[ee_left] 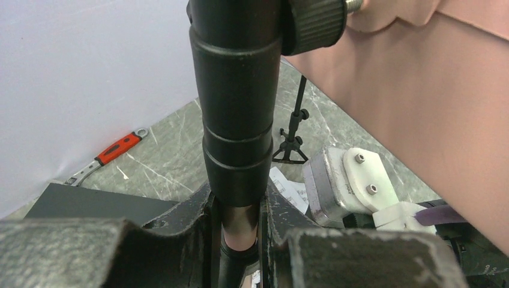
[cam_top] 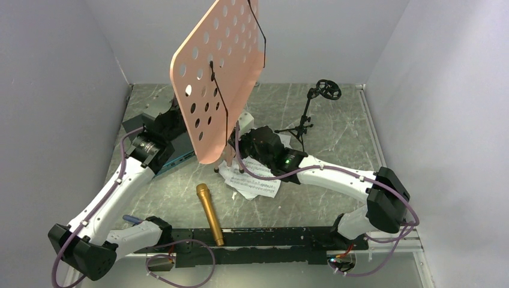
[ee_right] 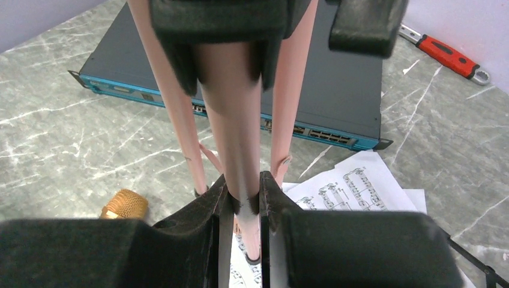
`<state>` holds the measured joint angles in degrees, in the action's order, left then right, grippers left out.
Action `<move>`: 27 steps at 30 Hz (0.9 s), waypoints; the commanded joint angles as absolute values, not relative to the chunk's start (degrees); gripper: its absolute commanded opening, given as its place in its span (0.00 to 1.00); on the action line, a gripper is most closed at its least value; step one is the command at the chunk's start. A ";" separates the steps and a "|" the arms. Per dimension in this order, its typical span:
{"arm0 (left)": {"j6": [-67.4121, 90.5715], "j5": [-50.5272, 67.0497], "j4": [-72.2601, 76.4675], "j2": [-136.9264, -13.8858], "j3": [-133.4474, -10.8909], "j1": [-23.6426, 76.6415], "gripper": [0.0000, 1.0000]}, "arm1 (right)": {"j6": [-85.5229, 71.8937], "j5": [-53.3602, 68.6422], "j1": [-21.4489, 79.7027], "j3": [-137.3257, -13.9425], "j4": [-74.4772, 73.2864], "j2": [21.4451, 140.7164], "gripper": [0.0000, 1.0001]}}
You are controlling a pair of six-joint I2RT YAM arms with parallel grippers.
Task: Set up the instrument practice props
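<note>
Both grippers hold the pink music stand [cam_top: 219, 78]. Your left gripper [ee_left: 240, 222] pinches its black pole [ee_left: 237, 120], and your right gripper [ee_right: 246, 207] pinches one pink leg [ee_right: 231, 120]. The stand is up near the middle of the bench [cam_top: 336, 138], with one foot off the sheet-music pages [cam_top: 258, 183]. I think this step is nearly done. The pages are not on the stand yet. The gold microphone [cam_top: 210, 213] lies flat by the near edge, well apart from the black mic stand [cam_top: 306, 120] at the back edge.
</note>
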<state>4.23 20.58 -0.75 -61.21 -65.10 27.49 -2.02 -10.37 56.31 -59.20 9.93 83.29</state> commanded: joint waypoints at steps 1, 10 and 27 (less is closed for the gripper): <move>1.27 18.91 12.48 -57.09 -74.00 26.89 0.03 | -1.18 -16.54 54.93 -61.27 7.79 81.41 0.00; 0.70 16.67 11.53 -57.56 -74.35 26.89 0.03 | -2.94 -11.94 54.32 -62.35 5.21 81.44 0.00; 0.70 11.97 12.10 -53.18 -65.92 26.89 0.03 | -8.04 -1.36 54.45 -65.52 4.23 83.54 0.00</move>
